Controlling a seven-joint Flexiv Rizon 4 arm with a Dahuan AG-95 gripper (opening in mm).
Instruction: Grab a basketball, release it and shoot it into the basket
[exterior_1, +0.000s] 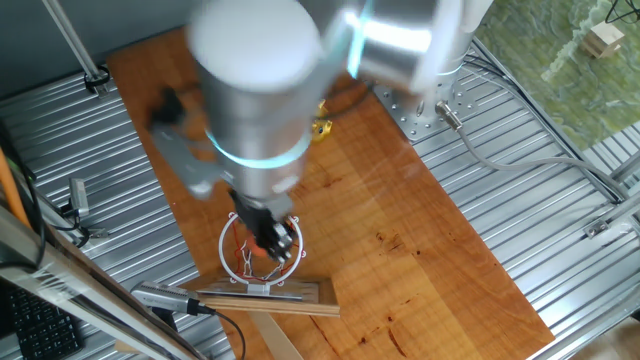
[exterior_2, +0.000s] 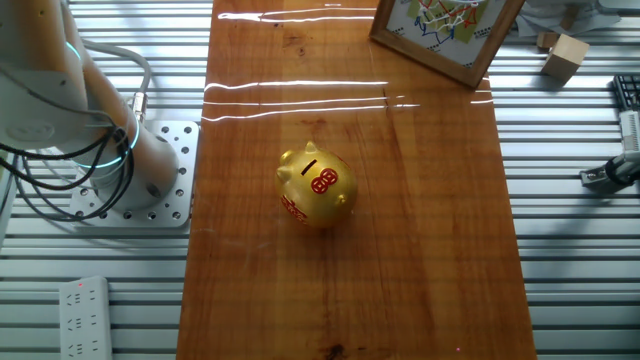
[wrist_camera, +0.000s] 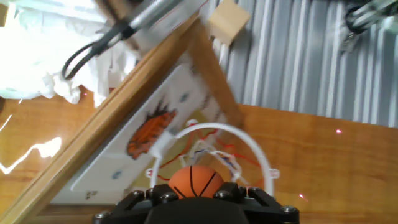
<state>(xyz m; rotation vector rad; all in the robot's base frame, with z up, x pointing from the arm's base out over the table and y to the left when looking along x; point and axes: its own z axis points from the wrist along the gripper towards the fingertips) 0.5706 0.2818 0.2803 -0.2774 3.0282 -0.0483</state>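
The small orange basketball (wrist_camera: 195, 180) with dark seams sits between my gripper's (wrist_camera: 196, 191) black fingers at the bottom of the hand view. The jaws are closed against it. The basket's ring (wrist_camera: 249, 144) and white net lie just beyond and below the ball, with the wooden backboard (wrist_camera: 143, 140) tilted behind them. In one fixed view my gripper (exterior_1: 272, 238) hangs right over the ring (exterior_1: 228, 240), in front of the backboard (exterior_1: 270, 298), and an orange patch of the ball (exterior_1: 262, 250) shows between the fingers. In the other fixed view only the backboard's corner (exterior_2: 440, 35) shows.
A golden piggy bank (exterior_2: 317, 187) stands mid-table on the wooden board (exterior_2: 420, 250). A small wooden block (exterior_2: 565, 55) lies beside the backboard on the ribbed metal table. The arm's base (exterior_2: 140, 180) is bolted at the left. Cables run near the backboard (exterior_1: 170, 300).
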